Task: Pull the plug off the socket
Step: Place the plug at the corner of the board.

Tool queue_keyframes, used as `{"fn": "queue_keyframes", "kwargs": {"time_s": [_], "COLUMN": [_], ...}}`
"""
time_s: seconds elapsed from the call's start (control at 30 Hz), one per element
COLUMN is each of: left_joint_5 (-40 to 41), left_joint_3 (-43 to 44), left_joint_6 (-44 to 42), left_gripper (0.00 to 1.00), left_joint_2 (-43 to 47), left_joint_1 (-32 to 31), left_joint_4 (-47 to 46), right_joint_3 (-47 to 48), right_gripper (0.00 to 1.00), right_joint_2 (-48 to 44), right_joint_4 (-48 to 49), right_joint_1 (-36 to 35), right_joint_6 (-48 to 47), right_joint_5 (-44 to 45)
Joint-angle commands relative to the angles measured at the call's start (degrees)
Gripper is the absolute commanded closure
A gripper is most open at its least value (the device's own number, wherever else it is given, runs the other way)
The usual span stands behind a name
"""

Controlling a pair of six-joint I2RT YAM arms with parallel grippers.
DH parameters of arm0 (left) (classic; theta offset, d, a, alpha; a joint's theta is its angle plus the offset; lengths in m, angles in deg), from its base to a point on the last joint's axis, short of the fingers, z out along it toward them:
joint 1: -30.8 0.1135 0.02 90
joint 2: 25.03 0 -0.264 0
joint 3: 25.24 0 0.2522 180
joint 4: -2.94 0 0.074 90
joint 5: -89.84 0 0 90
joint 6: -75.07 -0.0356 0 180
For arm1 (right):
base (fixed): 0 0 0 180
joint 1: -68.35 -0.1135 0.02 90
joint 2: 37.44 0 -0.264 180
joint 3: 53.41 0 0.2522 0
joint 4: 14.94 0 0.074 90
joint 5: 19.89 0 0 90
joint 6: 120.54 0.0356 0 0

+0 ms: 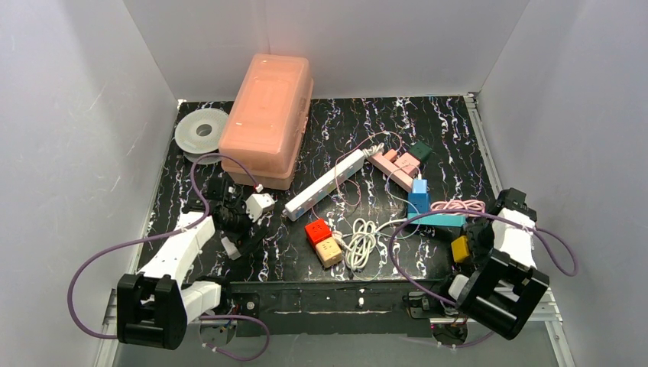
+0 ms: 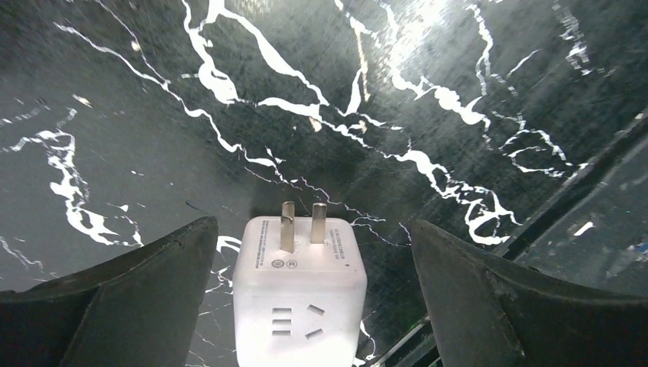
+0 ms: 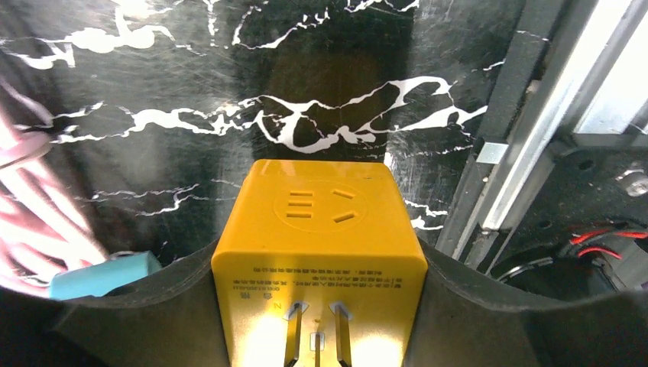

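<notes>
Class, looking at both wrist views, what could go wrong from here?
1. The white cube-shaped plug adapter sits loose between the open fingers of the left gripper; a sideways move might knock it over.
2. The right gripper clamps the yellow cube-shaped plug adapter close to the metal edge rail; released, it could slip off.

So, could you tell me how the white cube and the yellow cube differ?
The white cube sits untouched inside the open left gripper; the yellow cube is clamped in the right gripper. White's prongs point away from the wrist camera, yellow's toward it. Both are socket cubes.
</notes>
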Motion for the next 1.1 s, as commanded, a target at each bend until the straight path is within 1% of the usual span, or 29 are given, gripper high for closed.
{"fn": "queue_keyframes", "kwargs": {"time_s": [0.0,0.1,0.17,0.33,0.47,0.6,0.67,0.77,0.87,0.97,1.07], "left_joint_5": [-7.0,-11.3,-14.4,-18.0,-18.6,-19.6,-19.7,-20.1,-20.7,-20.6,-20.4], "left_joint_3": [5.0,8.6,11.1,16.7,20.4,22.1,23.4,24.6,24.8,25.0,25.5], "left_joint_6": [-2.7,-4.2,-5.0,-4.6,-3.6,-2.7,-1.5,-0.2,0.6,1.2,1.6], "left_gripper": [0.02,0.02,0.02,0.02,0.02,0.02,0.02,0.02,0.02,0.02,0.02], "left_joint_2": [3.1,3.2,2.9,1.2,1.1,2.6,2.7,2.6,2.8,2.8,2.8], "left_joint_1": [0.3,0.3,0.3,0.3,0.3,0.3,0.3,0.3,0.3,0.3,0.3], "left_joint_4": [6.1,9.7,12.0,15.1,17.0,17.9,18.9,19.7,19.6,19.3,19.9], "right_joint_3": [-2.2,-1.4,-0.5,1.3,3.8,6.1,8.5,10.1,7.6,6.3,10.7], "right_gripper": [0.59,0.41,0.32,0.19,0.16,0.13,0.13,0.12,0.12,0.11,0.11], "right_joint_2": [2.8,5.5,6.4,4.7,1.2,-8.0,-12.8,-19.2,-25.3,-26.3,-28.4], "right_joint_4": [6.0,6.8,6.5,6.1,3.6,0.1,-3.8,-8.2,-9.6,-12.0,-12.6], "right_joint_1": [0.3,0.1,0.1,-0.6,-2.5,-8.2,-12.6,-16.9,-19.7,-20.0,-24.2], "right_joint_6": [-1.4,-3.0,-4.1,-6.9,-9.7,-9.5,-7.8,-3.8,-1.7,-1.9,-2.5], "right_joint_5": [-2.7,-3.1,-3.3,-5.6,-5.6,-3.2,0.2,3.3,3.2,2.4,4.1]}}
